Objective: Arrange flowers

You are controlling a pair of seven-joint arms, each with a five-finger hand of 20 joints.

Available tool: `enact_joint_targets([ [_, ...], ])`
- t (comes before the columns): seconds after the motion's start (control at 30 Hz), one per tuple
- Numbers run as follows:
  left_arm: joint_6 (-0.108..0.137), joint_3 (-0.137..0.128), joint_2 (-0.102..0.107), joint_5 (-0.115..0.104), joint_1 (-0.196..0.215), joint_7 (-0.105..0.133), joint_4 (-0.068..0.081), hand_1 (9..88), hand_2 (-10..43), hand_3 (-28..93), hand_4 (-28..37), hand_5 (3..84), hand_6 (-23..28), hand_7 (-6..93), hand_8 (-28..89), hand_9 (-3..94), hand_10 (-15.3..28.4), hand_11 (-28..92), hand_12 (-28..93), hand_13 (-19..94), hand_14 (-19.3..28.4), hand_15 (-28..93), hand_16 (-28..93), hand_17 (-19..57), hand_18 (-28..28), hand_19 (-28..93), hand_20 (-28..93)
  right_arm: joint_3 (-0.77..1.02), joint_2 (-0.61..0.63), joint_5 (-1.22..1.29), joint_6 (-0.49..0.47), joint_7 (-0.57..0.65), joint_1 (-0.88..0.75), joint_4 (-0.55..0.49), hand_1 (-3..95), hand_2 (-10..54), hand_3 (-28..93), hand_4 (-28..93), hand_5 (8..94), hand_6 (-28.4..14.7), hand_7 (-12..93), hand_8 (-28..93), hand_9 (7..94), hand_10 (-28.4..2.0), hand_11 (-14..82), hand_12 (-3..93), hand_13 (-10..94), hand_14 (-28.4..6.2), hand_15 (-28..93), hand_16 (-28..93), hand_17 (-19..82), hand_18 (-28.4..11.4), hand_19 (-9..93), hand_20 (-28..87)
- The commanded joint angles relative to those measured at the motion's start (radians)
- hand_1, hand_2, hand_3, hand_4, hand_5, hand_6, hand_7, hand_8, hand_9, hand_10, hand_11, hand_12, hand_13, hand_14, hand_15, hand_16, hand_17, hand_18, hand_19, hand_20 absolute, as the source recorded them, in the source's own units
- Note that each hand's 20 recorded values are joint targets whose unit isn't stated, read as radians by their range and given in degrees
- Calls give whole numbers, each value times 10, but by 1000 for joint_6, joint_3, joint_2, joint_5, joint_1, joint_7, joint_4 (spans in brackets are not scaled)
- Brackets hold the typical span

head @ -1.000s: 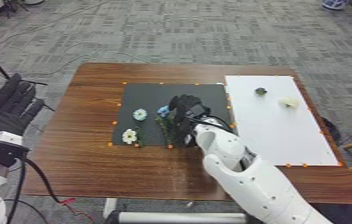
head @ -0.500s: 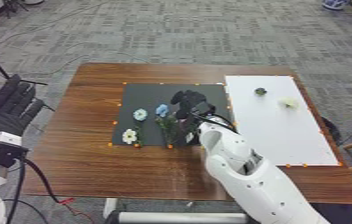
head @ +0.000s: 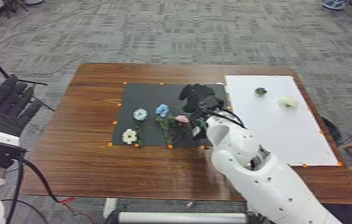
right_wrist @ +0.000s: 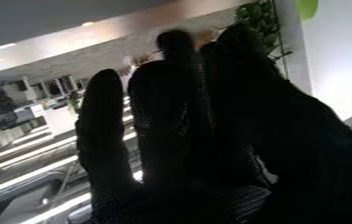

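One brown wood-grain counter [head: 101,172]. On it, one smooth white rectangular board [head: 299,137] on the right, one matte black mat [head: 150,94] beside it. Two black-fabric hands: left hand [head: 8,110] off the counter's left side, palm up, fingers spread; right hand [head: 201,100] over the mat's right part, fingers mostly straight and relaxed.

Six flowers. Four on the mat: pale blue, round, layered bloom [head: 140,114]; open-petalled white flower [head: 130,136], nearer the robot; blue flower [head: 162,109]; pink flower [head: 182,119], near the right hand. Thin green stems. Two on the board: fluffy cream bloom [head: 288,102]; small dark bloom [head: 260,91].

Tiny orange markers [head: 170,146] along mat and board edges.
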Motion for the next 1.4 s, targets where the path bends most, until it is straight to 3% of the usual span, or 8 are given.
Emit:
enact_joint_targets([
  [0.03,2,-4,-11,-6,6,5,-7,243,167,655,-283,362,61,35,-63,314,101,58,96,199,90,108,-38,-34,94,153,103,-4,-6,-16,-6,-15,-13,-4,624,-95,669,-283,631,-10,192,-132,772,-89,190,430,707,-54,655,403,327,-225,792,353],
  [0.3,-3,-8,-16,-7,13,12,-10,244,167,655,-283,362,61,36,-63,315,102,60,96,199,91,112,-38,-34,94,153,102,55,30,-18,56,0,-15,-27,609,-95,690,-283,628,-13,184,-131,765,-95,107,373,704,-51,634,410,324,-228,788,355],
  [0.43,0,-21,-17,-8,27,20,-16,243,168,655,-283,362,60,37,-63,314,101,60,96,199,91,112,-38,-34,94,154,102,78,88,0,128,43,41,22,529,-95,760,-283,610,-25,168,-125,671,-136,182,197,697,-64,646,373,316,-229,783,352],
  [0.6,0,-29,-19,-9,34,22,-18,240,170,656,-283,362,60,38,-62,314,100,60,97,199,91,113,-38,-33,94,153,102,84,171,3,-1,151,122,84,491,-95,761,-282,570,-44,145,-117,607,-161,147,158,666,-68,570,319,295,-228,735,315],
  [0.67,0,-30,-20,-9,39,20,-20,240,170,655,-283,362,60,39,-63,314,100,60,98,199,92,114,-37,-34,94,153,102,64,189,-1,-72,266,160,114,480,-95,767,-281,553,-55,132,-112,592,-169,142,155,657,-77,560,310,291,-231,730,303],
  [0.8,-3,-27,-24,-16,49,22,-24,240,170,654,-283,362,60,39,-62,314,100,61,99,200,95,114,-37,-34,95,154,102,110,204,51,-183,320,176,152,461,-95,783,-280,510,-92,96,-93,535,-205,121,143,638,-111,593,259,285,-249,745,242],
  [1.2,-14,-14,-11,-13,27,16,-15,234,177,651,-283,362,59,39,-62,315,100,61,99,200,97,116,-36,-33,94,153,101,133,244,109,-337,355,235,243,467,-95,772,-274,474,-99,74,-93,408,-208,69,114,603,-157,727,211,285,-266,802,224],
  [1.4,-7,-12,-16,-17,40,27,-20,235,177,651,-283,362,59,38,-62,315,100,61,100,201,97,116,-36,-33,94,155,101,81,272,45,-291,370,264,298,475,-95,779,-281,448,-103,65,-88,365,-209,69,101,600,-162,751,208,286,-270,810,229],
])
